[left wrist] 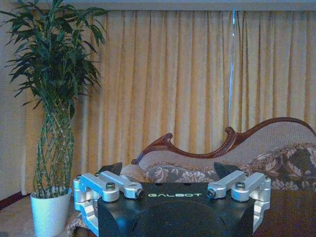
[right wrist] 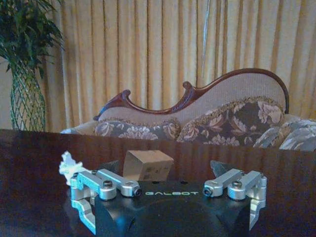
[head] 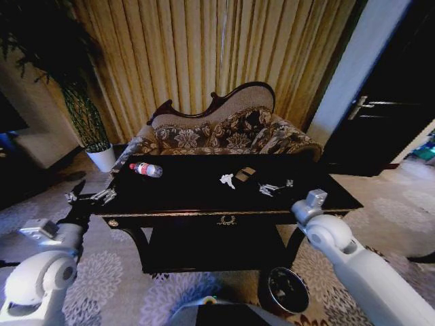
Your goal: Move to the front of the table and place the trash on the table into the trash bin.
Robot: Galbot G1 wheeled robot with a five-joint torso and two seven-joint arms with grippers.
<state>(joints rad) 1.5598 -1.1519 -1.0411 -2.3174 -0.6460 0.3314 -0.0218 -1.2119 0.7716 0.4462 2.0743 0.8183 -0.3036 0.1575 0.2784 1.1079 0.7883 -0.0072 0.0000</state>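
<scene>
Trash lies scattered on the dark table (head: 197,193) in front of us. A clear plastic bottle (head: 146,169) with a red cap and label lies on its side toward the table's left end, near the back edge. Right of centre we see a white crumpled scrap (head: 227,180) and a brownish piece (head: 245,174) just beside it toward the sofa — both of them apart from the bottle. The trash bin (head: 287,291), round with a dark inside, stands on the patterned carpet (head: 129,285) below the table's front right, near our right arm.

Our left gripper (head: 92,198) hangs off the table's front left corner, its fingers (left wrist: 110,169) spread wide with nothing between them. Our right gripper (right wrist: 168,170) sits low over the table's front right part, its fingers likewise parted and bare; in its wrist view the brownish piece (right wrist: 147,165) and the white scrap (right wrist: 67,163) lie on the tabletop just ahead of it, untouched.

Behind the table stands a floral sofa (head: 224,132) with a carved wooden back, against pleated golden curtains (head: 204,54). A tall plant in a white pot (head: 103,157) stands by the sofa's left end.
</scene>
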